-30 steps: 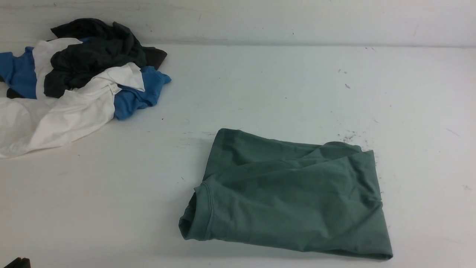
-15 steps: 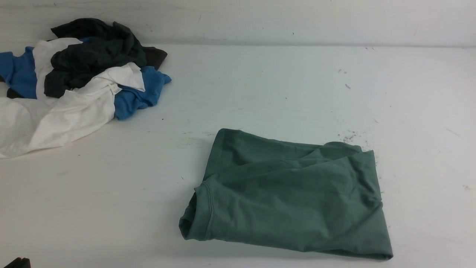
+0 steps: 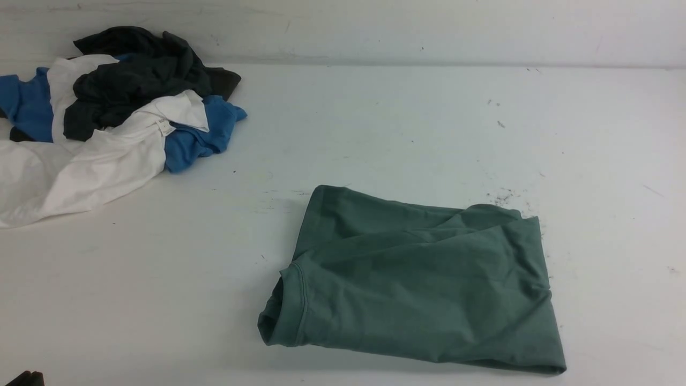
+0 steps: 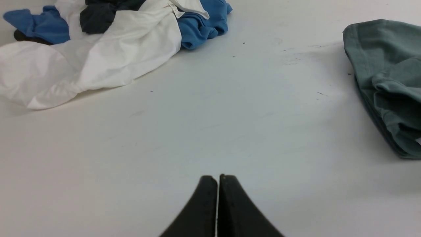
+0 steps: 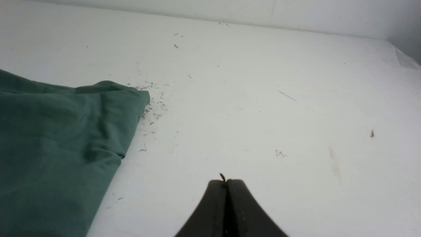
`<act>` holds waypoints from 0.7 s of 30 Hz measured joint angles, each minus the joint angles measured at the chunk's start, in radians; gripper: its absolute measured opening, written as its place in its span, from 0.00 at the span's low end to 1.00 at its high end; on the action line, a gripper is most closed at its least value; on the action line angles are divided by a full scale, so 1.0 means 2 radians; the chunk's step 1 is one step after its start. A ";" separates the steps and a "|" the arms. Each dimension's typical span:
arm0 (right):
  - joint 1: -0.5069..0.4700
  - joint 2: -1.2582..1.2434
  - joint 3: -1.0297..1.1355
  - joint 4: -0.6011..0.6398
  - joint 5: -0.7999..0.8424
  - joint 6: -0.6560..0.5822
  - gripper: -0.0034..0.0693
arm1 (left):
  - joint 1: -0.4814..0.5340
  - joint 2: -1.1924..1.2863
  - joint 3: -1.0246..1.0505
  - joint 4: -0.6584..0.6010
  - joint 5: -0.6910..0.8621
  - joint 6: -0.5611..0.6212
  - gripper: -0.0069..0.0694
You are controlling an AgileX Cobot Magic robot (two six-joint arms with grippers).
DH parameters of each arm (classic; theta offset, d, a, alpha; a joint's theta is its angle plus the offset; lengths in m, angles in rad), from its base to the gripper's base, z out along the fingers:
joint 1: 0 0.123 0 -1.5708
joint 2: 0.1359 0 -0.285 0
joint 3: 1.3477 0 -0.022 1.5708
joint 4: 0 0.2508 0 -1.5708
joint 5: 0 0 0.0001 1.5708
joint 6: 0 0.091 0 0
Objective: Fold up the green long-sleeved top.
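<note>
The green long-sleeved top [image 3: 423,284] lies folded into a compact rectangle on the white table, right of centre and near the front edge, its ribbed neck opening at the left end. Part of the top [image 4: 388,82] shows in the left wrist view, and its other end [image 5: 56,148] in the right wrist view. My left gripper [image 4: 218,177] is shut with nothing in it, over bare table well to the top's left. My right gripper [image 5: 226,181] is shut too, a tiny fibre at its tips, over bare table to the top's right. Neither touches the top.
A heap of white, blue and dark grey garments [image 3: 107,118] lies at the back left of the table [image 3: 375,128], also seen as the heap [image 4: 108,42] in the left wrist view. Dark lint specks [image 3: 504,197] lie just behind the top. A pale wall bounds the far edge.
</note>
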 joint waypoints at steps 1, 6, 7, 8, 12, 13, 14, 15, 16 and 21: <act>0.000 0.000 0.000 0.000 0.000 0.000 0.03 | 0.000 0.000 0.000 0.000 0.000 0.000 0.09; 0.000 0.000 0.000 0.000 0.000 -0.001 0.03 | 0.000 0.000 0.000 0.000 0.000 0.000 0.09; 0.000 0.000 0.000 0.000 0.000 -0.001 0.03 | 0.000 0.000 0.000 0.000 0.000 0.000 0.09; 0.000 0.000 0.000 0.000 0.000 -0.001 0.03 | 0.000 0.000 0.000 0.000 0.000 0.000 0.09; 0.000 0.000 0.000 0.000 0.000 -0.001 0.03 | 0.000 0.000 0.000 0.000 0.000 0.000 0.09; 0.000 0.000 0.000 0.000 0.000 -0.001 0.03 | 0.000 0.000 0.000 0.000 0.000 0.000 0.09; 0.000 0.000 0.000 0.000 0.000 -0.001 0.03 | 0.000 0.000 0.000 0.000 0.000 0.000 0.09; 0.000 0.000 0.000 0.000 0.000 -0.001 0.03 | 0.000 0.000 0.000 0.000 0.000 0.000 0.09; 0.000 0.000 0.000 0.000 0.000 0.000 0.03 | 0.000 0.000 0.000 0.000 0.000 0.000 0.09; 0.000 0.000 0.000 0.000 0.000 0.004 0.03 | 0.000 0.000 0.000 0.000 0.000 0.000 0.09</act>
